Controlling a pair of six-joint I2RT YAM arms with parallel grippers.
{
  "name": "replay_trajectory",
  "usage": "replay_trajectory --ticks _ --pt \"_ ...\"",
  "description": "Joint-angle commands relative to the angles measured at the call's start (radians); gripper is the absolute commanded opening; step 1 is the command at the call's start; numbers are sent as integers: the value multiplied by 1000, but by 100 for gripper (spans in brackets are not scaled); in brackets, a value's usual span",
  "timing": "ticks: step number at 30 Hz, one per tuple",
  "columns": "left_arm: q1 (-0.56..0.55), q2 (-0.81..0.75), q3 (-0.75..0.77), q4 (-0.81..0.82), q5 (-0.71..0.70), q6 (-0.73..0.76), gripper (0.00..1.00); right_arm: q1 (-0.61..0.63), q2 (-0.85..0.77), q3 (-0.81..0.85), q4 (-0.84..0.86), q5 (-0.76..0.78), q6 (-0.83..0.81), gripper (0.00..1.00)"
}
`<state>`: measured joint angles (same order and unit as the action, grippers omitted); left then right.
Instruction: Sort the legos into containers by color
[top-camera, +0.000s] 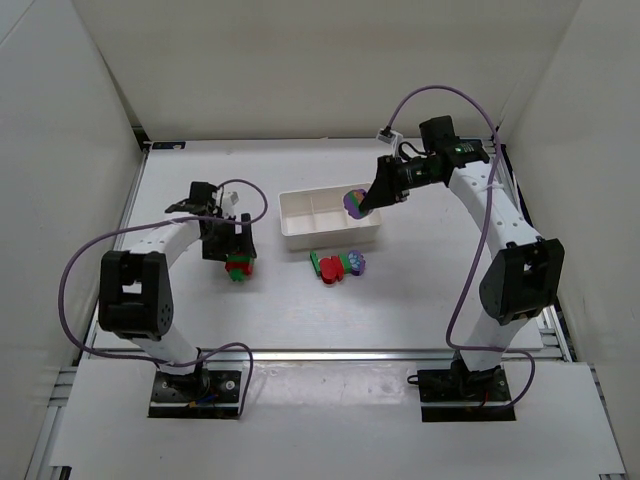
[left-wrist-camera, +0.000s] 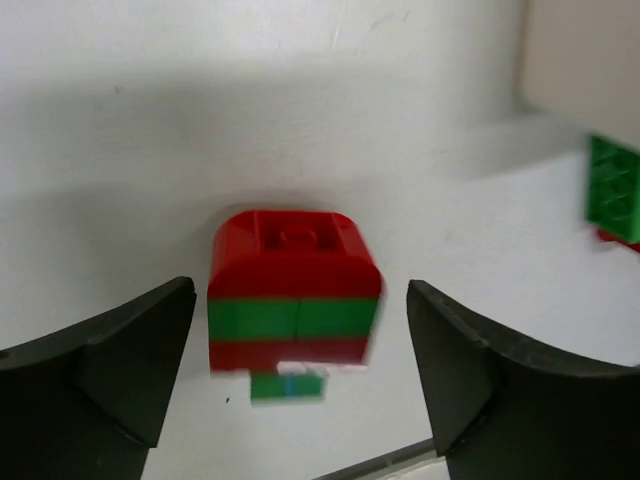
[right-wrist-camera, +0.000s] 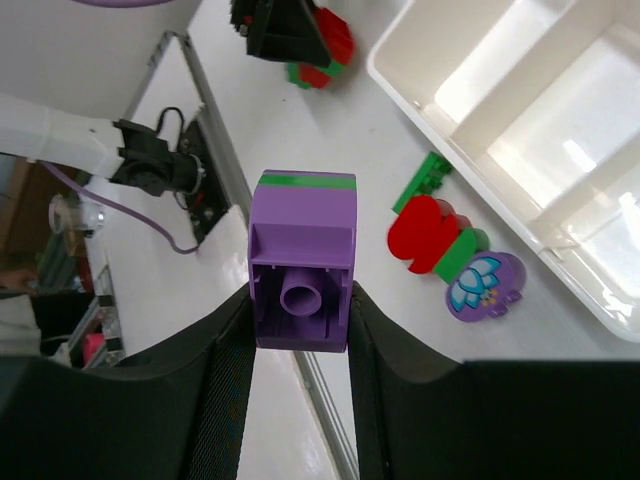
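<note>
The white tray (top-camera: 300, 222) lies lengthwise across the table (top-camera: 200, 320). Above its right end, the right gripper (right-wrist-camera: 300, 300) clamps a purple brick (right-wrist-camera: 302, 265), whose hollow underside shows only to the wrist camera. The left gripper (left-wrist-camera: 300, 310), spread wide, straddles an upright red-green stack (left-wrist-camera: 292, 285) without touching it.

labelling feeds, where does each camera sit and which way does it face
Top external: above, behind the robot, looking down; left arm and right arm show.
Left wrist: on the left arm, facing down at the red-green stack; open jaws either side.
Right wrist: on the right arm, facing the white tray; jaws grip a purple brick.
All three share the stack.
</note>
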<state>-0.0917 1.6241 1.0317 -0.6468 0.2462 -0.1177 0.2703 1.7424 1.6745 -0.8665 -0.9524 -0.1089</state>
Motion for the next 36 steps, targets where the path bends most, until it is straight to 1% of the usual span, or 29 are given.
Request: replay_trajectory --ticks 1,2,4,5,7,9,10,12,14,15,16,17,18,19,20,21,25,30,36 --pt "43 -61 79 13 169 7 99 -2 2 22 79 -112 73 0" --pt "47 -69 102 13 218 13 99 -3 14 24 107 -133 87 0" --pt "61 -95 137 22 252 4 100 -2 32 39 133 -190 150 0" --pt "63 -105 151 22 277 3 99 -2 46 45 174 -213 170 0" --pt "58 -132 182 27 262 -10 99 1 66 65 214 -252 257 0" --pt "63 -141 238 26 301 -19 99 4 86 86 275 -275 326 0" --pt "63 -157 255 38 339 -26 99 10 91 91 300 -302 351 0" --pt "60 -173 295 117 517 -49 99 21 114 116 374 -334 425 0" --pt "56 -156 306 206 658 -161 99 50 129 132 428 -367 490 0" --pt "56 -136 300 336 805 -228 99 59 144 139 487 -374 511 0" --pt "55 -100 289 414 865 -382 96 81 155 146 510 -391 531 0" --pt "52 -86 275 497 898 -464 95 87 167 172 526 -401 563 0" --pt "35 -76 251 642 924 -523 95 96 186 182 549 -407 583 0" --pt "24 -75 252 686 927 -552 95 107 196 195 588 -417 598 0" --pt "11 -64 255 700 930 -557 95 125 203 217 596 -430 613 0" --pt "-8 -58 261 757 946 -598 95 132 224 232 600 -433 617 0" --pt "-42 -27 275 880 976 -697 97 161 259 255 664 -454 670 0" --pt "-85 -21 286 921 989 -718 94 167 281 257 707 -454 712 0" --pt "-111 -29 255 961 1027 -738 85 167 307 266 736 -451 730 0"
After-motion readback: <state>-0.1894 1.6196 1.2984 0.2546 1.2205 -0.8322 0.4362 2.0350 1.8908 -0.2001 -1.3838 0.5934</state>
